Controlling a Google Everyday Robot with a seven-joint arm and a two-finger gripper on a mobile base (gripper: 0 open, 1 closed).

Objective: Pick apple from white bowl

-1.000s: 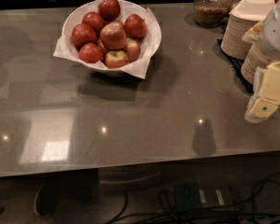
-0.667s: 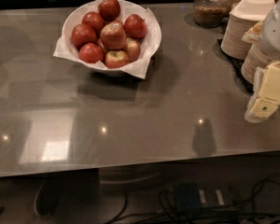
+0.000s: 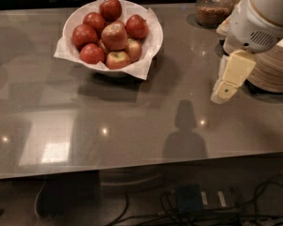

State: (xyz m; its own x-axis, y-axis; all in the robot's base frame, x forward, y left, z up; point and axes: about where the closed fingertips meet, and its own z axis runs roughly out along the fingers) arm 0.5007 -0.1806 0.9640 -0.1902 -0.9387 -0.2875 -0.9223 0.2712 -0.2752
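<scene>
Gripper (image 3: 225, 91) shifted left since earlier frame, now over bench (image 3: 132, 126), well right of bowl (image 3: 155, 37) - wide open. Apple (image 3: 114, 35) tops pile in bowl - apparently untouched.

Place: office kitchenette or snack counter | Signs: grey bench (image 3: 132, 126), white bowl (image 3: 154, 40) heaped with apples (image 3: 85, 34), filled glass jar (image 3: 214, 6), stacked paper bowls (image 3: 273, 72), cables (image 3: 188, 206) underneath | End effector (image 3: 225, 92): above bench's right side, beside the stack
</scene>
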